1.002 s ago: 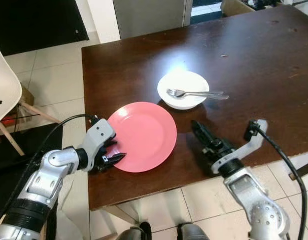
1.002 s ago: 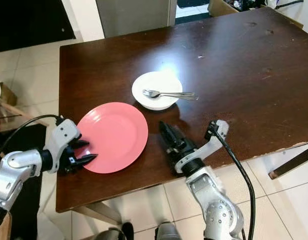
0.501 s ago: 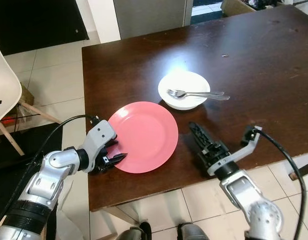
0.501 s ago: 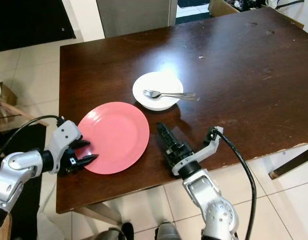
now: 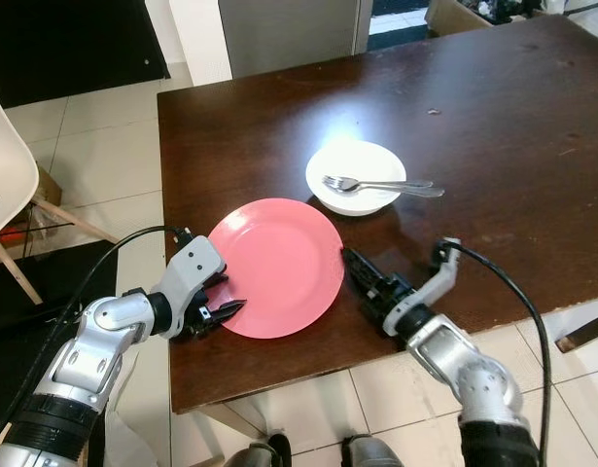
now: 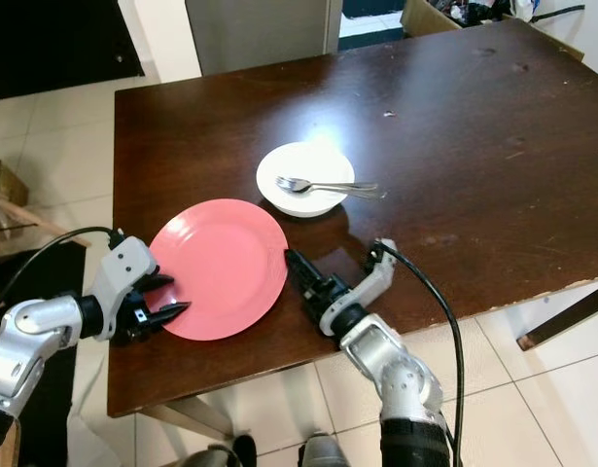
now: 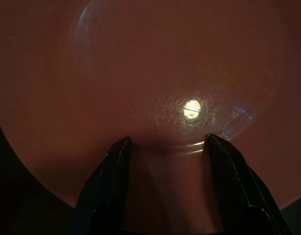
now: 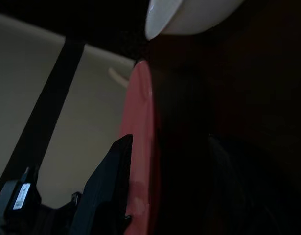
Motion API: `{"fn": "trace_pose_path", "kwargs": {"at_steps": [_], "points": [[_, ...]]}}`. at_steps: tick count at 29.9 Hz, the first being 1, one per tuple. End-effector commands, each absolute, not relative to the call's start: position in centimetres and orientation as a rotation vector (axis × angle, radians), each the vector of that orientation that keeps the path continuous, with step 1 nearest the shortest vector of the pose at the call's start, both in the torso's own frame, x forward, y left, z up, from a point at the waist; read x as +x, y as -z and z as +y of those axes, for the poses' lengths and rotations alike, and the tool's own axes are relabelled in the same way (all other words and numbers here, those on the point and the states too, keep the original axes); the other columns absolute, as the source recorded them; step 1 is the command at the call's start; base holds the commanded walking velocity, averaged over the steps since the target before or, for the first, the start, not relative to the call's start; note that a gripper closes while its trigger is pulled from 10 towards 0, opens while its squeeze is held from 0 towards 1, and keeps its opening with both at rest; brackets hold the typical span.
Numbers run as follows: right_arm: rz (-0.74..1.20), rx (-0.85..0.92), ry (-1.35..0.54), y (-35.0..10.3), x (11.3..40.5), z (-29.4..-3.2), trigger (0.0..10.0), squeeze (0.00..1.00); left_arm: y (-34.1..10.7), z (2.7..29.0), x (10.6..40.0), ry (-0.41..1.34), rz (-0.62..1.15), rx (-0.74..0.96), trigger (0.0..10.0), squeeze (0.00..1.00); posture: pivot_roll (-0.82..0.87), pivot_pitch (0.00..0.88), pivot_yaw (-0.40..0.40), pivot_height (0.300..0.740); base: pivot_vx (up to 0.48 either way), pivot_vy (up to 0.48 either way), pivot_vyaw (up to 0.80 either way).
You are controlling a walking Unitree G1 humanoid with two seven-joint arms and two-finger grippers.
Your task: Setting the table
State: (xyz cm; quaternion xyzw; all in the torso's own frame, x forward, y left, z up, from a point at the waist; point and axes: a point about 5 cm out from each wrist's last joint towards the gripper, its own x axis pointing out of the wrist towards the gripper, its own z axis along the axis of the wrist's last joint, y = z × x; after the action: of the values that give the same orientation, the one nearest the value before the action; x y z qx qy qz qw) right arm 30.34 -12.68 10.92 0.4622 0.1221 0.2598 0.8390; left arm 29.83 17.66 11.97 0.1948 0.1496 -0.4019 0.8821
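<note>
- The two head cameras look forward and steeply down from above the near edge of the dark table (image 5: 493,107), and share almost the same scene.
- The left wrist camera sits very close over the pink plate (image 7: 155,88), facing about 3 o'clock.
- The right wrist camera lies low on the table, apparently facing 10 o'clock, dim, catching that plate's rim and the white bowl (image 8: 189,14).
</note>
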Motion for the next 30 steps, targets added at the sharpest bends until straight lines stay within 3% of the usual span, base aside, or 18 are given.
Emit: {"fn": "trace_pose_path", "kwargs": {"at_steps": [1,14,15,17,18,30], "points": [[0.327,0.976,-0.554,-9.4,30.0,-12.1,10.0,0.00,-9.1,18.0,28.6,0.848,0.458,0.392,10.0,0.00,-0.17,0.135,0.115,0.740,0.000,0.000,0.00],[0.444,0.915,-0.687,-8.9,31.7,-8.9,10.0,0.00,-9.2,17.9,28.3,0.842,0.451,0.383,10.0,0.00,-0.16,0.136,0.092,0.740,0.000,0.000,0.00],[0.444,0.908,-0.688,-8.9,31.8,-9.0,4.4,0.00,-9.2,17.8,28.3,0.844,0.450,0.380,10.0,0.00,-0.16,0.137,0.091,0.740,0.000,0.000,0.00],[0.444,0.908,-0.688,-8.9,31.8,-9.0,4.4,0.00,-9.2,17.8,28.3,0.844,0.450,0.380,10.0,0.00,-0.16,0.137,0.091,0.740,0.000,0.000,0.00],[0.437,0.902,-0.688,-8.9,31.9,-9.0,0.0,0.00,-9.1,17.8,28.2,0.844,0.450,0.379,10.0,0.00,-0.16,0.138,0.089,0.740,0.000,0.000,0.00],[0.404,0.914,-0.747,-8.8,31.6,-9.0,0.0,0.00,-9.1,17.5,28.2,0.851,0.451,0.375,10.0,0.00,-0.17,0.142,0.089,0.740,0.000,0.000,0.00]]}}
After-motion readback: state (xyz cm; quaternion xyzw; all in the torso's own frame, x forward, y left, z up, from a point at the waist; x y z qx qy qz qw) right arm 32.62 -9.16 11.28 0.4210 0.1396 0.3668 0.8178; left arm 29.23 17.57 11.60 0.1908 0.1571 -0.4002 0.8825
